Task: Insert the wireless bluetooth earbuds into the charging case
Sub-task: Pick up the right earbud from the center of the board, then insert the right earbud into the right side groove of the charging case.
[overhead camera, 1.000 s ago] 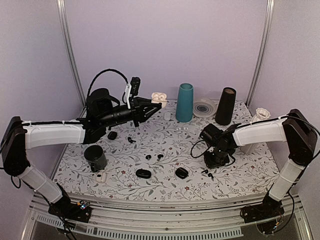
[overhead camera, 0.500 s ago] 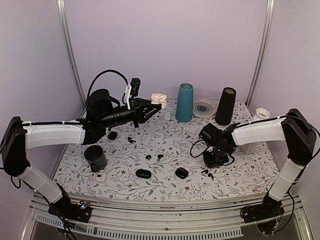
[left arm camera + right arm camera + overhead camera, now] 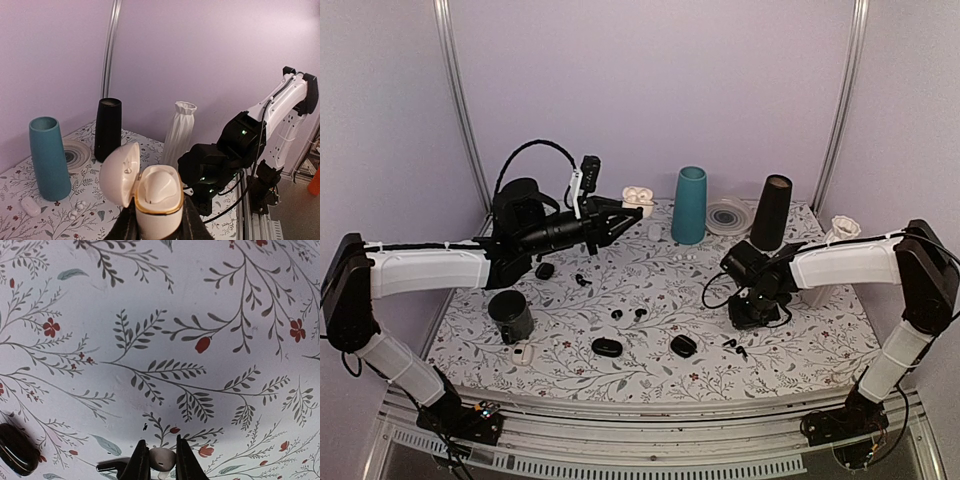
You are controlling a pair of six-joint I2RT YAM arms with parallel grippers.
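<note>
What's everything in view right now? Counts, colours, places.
cream case: 1, cream, open, in left hand
black cases: 3, black, two front centre, one left
black earbuds: about 5, black, loose mid-table
white capsules: 2, white, front left, back centre
teal vase, black vase, white vase: 1 each, back row
cup: 1, black, front left
plate: 1, grey-ringed, back
left hand: shut on cream case, raised
right hand: shut, low, right of centre; pale bit at its tips, unclear
</note>
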